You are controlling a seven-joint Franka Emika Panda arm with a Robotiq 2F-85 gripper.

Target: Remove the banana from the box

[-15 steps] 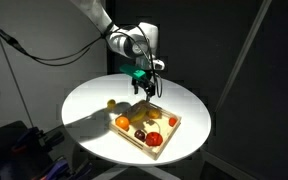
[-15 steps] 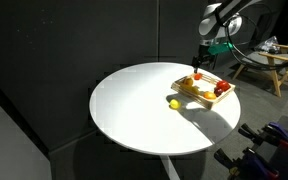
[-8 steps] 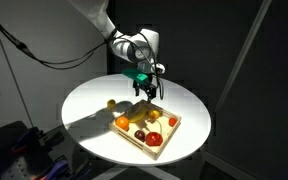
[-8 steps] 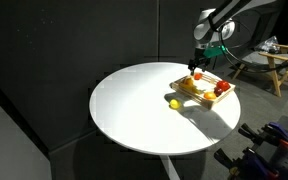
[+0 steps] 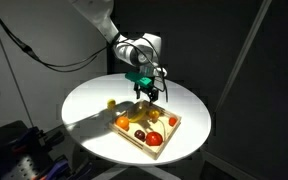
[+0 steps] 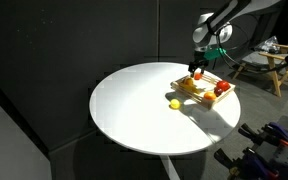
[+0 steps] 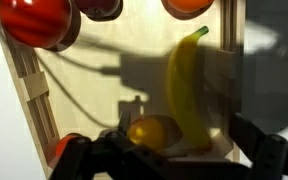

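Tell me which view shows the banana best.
Wrist view: the banana looms large, curve and stem clear, beside a round yellow fruit. In both exterior views it is small but still visible among the fruit in the box.

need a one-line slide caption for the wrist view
Open gripper over the banana in the box, a round yellow fruit beside it, a red fruit and an orange fruit beyond.
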